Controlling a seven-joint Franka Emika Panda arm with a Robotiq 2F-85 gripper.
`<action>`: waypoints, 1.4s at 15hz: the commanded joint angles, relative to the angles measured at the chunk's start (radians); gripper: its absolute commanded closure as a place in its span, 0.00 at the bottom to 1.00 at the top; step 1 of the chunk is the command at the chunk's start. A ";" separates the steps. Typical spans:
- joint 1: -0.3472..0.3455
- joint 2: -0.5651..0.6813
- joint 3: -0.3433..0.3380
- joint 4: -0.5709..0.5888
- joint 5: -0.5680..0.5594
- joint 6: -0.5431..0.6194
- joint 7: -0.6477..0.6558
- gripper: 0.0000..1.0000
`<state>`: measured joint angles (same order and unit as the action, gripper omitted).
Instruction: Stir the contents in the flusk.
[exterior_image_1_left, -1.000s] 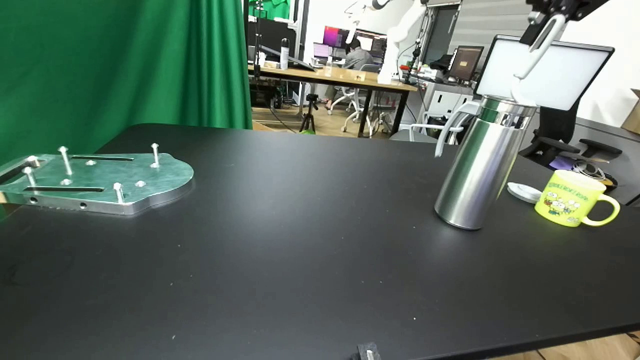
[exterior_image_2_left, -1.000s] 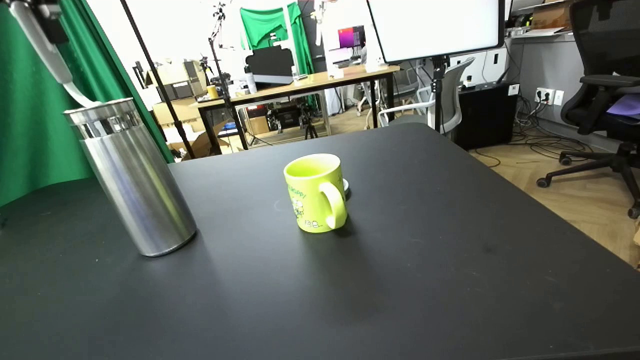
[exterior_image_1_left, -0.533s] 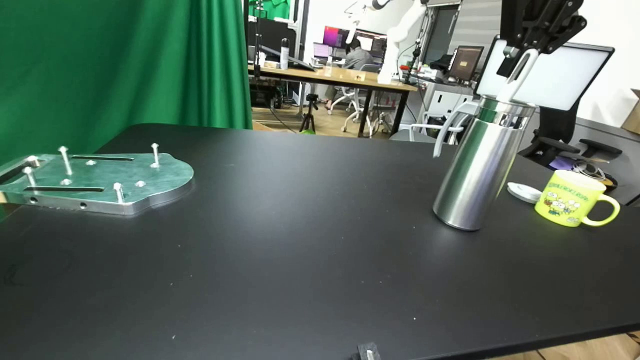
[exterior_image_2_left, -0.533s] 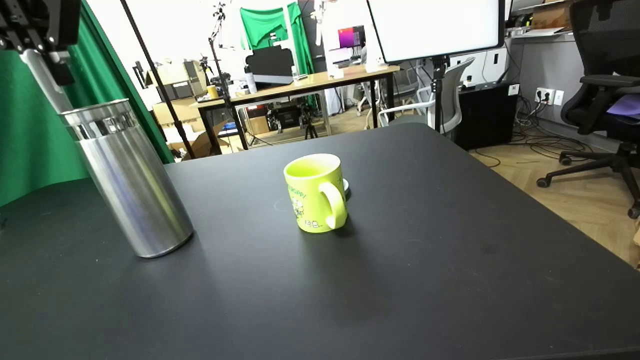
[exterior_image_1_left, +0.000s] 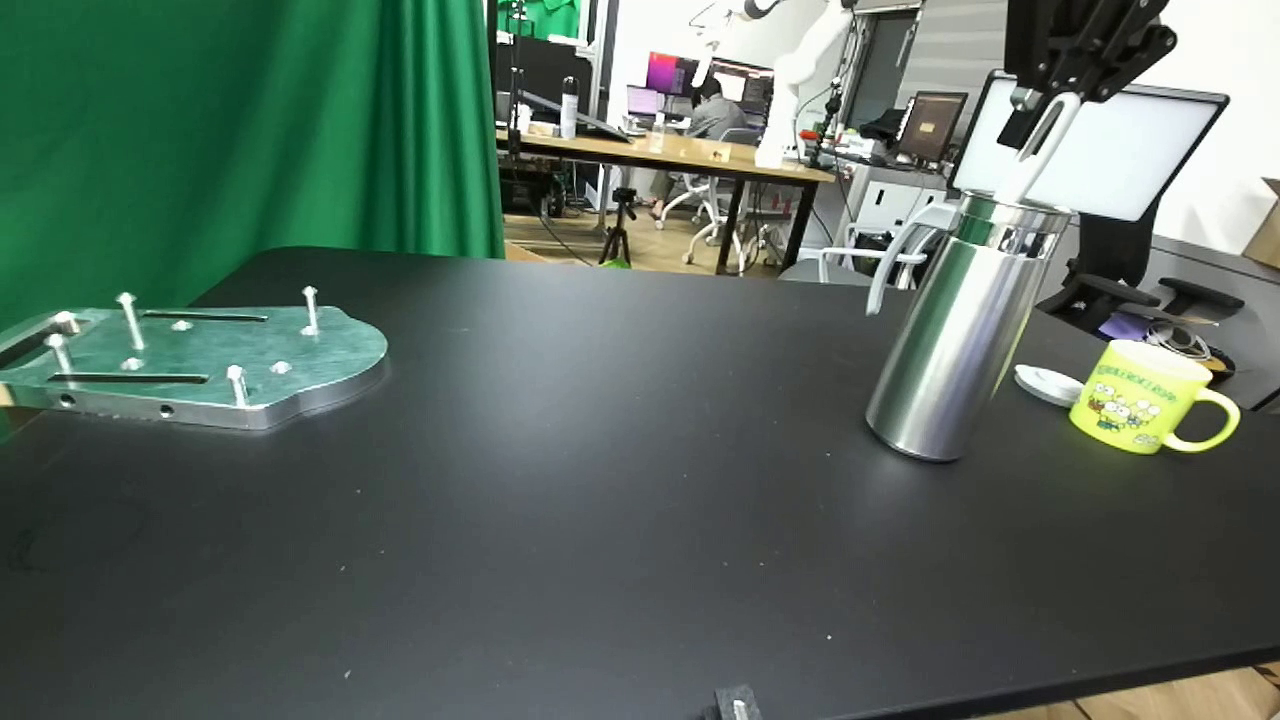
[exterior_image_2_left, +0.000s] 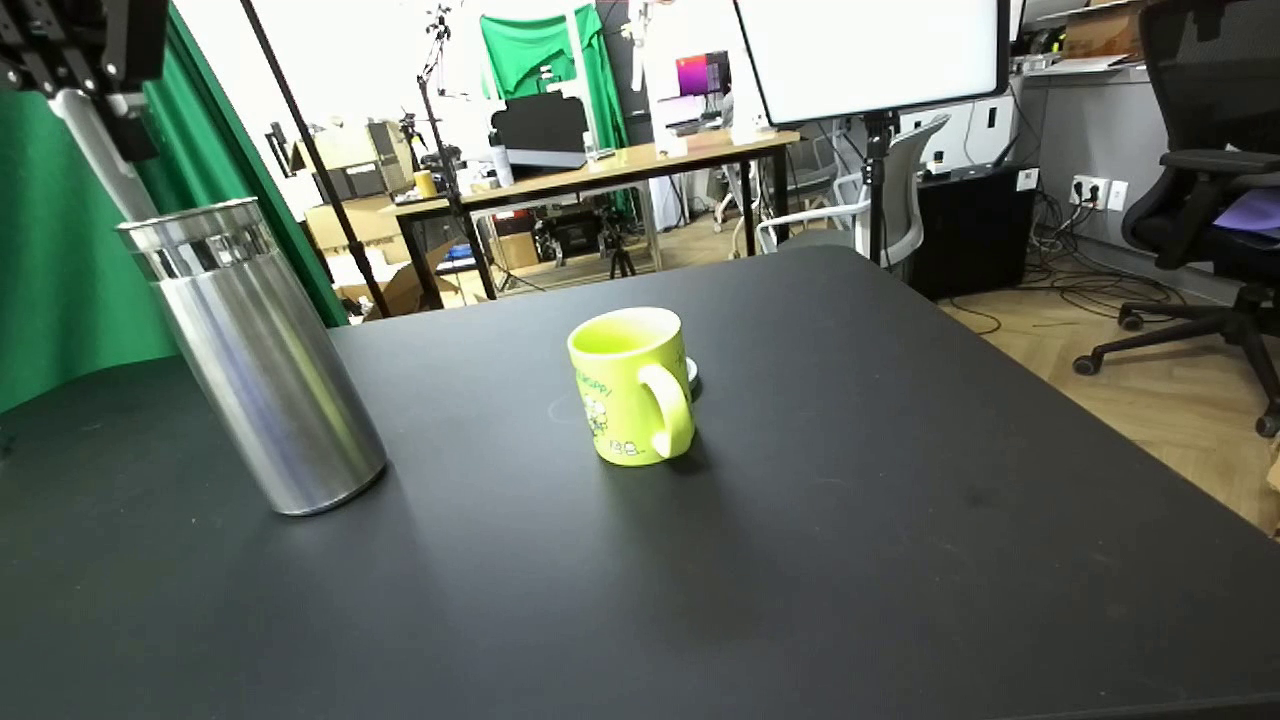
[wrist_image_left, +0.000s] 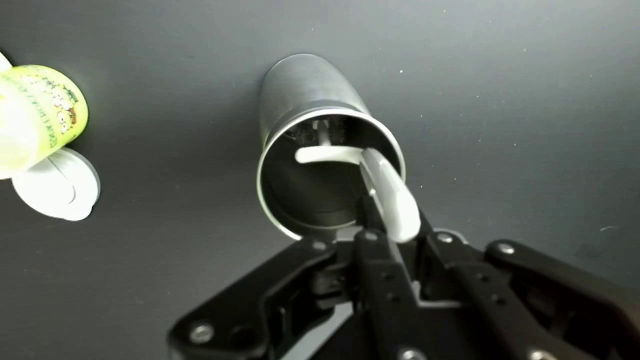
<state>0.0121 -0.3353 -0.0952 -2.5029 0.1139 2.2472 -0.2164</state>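
Observation:
The flusk, a tall shiny steel flask (exterior_image_1_left: 962, 350) with a side handle (exterior_image_1_left: 905, 255), stands open on the black table. It also shows in an exterior view (exterior_image_2_left: 275, 375) and in the wrist view (wrist_image_left: 307, 87), where I look down into its dark mouth. My gripper (wrist_image_left: 395, 212) is above the flask's rim, shut on the handle of a white spoon-like utensil (wrist_image_left: 395, 197). The gripper also shows in both exterior views (exterior_image_1_left: 1040, 118) (exterior_image_2_left: 112, 130). The utensil's lower part goes into the flask's mouth; its curved white end shows inside in the wrist view. The flask's contents cannot be made out.
A yellow-green mug (exterior_image_1_left: 1140, 395) stands beside the flask. A white lid (exterior_image_1_left: 1047, 385) lies on the table (exterior_image_1_left: 600, 480) near the mug. A green metal plate with upright bolts (exterior_image_1_left: 215, 360) lies at the table's left edge. A large bright screen (exterior_image_1_left: 1110, 150) stands behind.
My gripper has come down over the flask and the utensil sits deeper in it. The flask has shifted very slightly. In the last half second the gripper has moved only a little.

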 joint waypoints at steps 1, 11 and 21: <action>-0.017 0.020 -0.011 0.065 -0.010 -0.012 -0.023 0.96; -0.006 0.075 -0.048 0.238 0.041 -0.043 -0.147 0.96; 0.005 0.257 -0.018 0.234 0.187 -0.018 -0.300 0.96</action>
<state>0.0200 -0.1279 -0.1243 -2.2978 0.2624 2.2328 -0.4765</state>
